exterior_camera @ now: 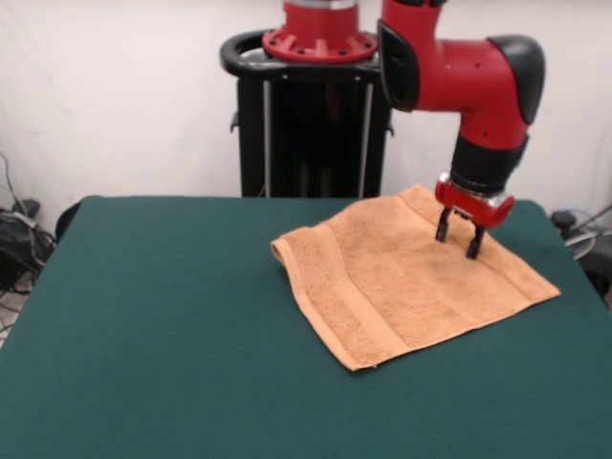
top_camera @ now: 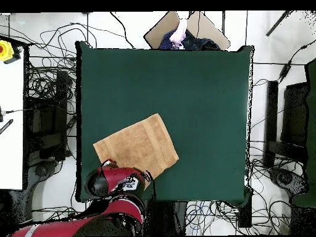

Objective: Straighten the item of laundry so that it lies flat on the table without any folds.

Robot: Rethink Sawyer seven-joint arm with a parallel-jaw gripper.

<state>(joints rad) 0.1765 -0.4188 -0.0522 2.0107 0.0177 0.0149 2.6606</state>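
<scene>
The peach terry towel (exterior_camera: pixel 402 277) lies spread on the dark green table (exterior_camera: pixel 172 316), toward the right and far side in the front view. A woven band runs along its left part, and its left edge looks doubled over. In the overhead view the towel (top_camera: pixel 137 147) lies near the table's (top_camera: pixel 203 92) lower left. My gripper (exterior_camera: pixel 460 239) stands over the towel's far right part, fingers open and pointing down, tips at or just above the cloth. It holds nothing. In the overhead view the arm (top_camera: pixel 114 180) covers the towel's near corner.
The black pedestal (exterior_camera: pixel 306 115) stands behind the table's far edge. Cables lie on the floor around the table (top_camera: pixel 49 105). A cardboard box with cloths in it shows at the overhead view's top edge.
</scene>
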